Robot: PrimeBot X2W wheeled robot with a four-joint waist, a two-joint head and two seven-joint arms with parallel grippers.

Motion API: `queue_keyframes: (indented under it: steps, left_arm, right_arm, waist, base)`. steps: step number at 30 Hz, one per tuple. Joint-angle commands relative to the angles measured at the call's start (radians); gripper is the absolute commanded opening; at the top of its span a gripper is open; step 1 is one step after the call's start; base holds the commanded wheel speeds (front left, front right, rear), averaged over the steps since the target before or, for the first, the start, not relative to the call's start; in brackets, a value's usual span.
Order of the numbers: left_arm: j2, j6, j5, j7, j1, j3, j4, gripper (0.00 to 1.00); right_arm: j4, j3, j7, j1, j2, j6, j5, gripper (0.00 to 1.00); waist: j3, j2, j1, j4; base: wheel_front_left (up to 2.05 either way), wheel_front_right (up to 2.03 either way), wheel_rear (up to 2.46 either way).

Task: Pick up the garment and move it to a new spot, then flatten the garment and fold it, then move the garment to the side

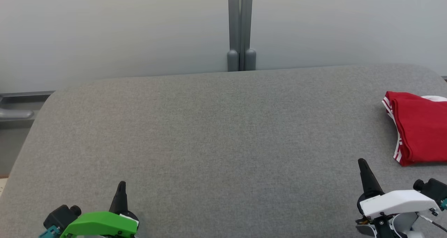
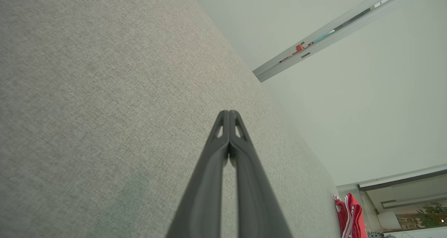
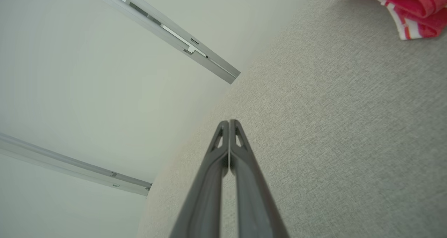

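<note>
Garment (image 1: 420,128) folded at right of table (image 1: 209,133), both pairs of jaws together, empty.

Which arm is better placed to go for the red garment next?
Right. The right tool is close to the red garment on the right side of the table; the left tool is far across it. Both tools are shut and empty.

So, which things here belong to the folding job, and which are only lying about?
Job: red garment, folded, far right; grey table; left gripper and right gripper, both shut, empty.
Just there: grey metal post behind the table.
</note>
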Motion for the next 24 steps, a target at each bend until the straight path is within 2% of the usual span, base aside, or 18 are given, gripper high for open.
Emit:
queue_keyframes:
  steps: [1, 24]
  left_arm:
    - [-0.002, -0.01, -0.025, 0.007, -0.035, 0.013, -0.015, 0.0]
    - [-0.012, -0.062, -0.228, 0.07, -0.065, 0.093, -0.03, 0.0]
  right_arm:
    - [-0.006, -0.004, 0.007, -0.027, -0.005, 0.0, 0.033, 0.0]
    - [0.013, -0.021, 0.05, -0.069, -0.006, 0.0, 0.273, 0.0]
  waist:
    - [0.002, 0.0, 0.0, 0.0]
    - [0.025, 0.0, 0.0, -0.001]
  base:
    - [0.0, 0.0, 0.0]
    - [0.0, 0.0, 0.0]
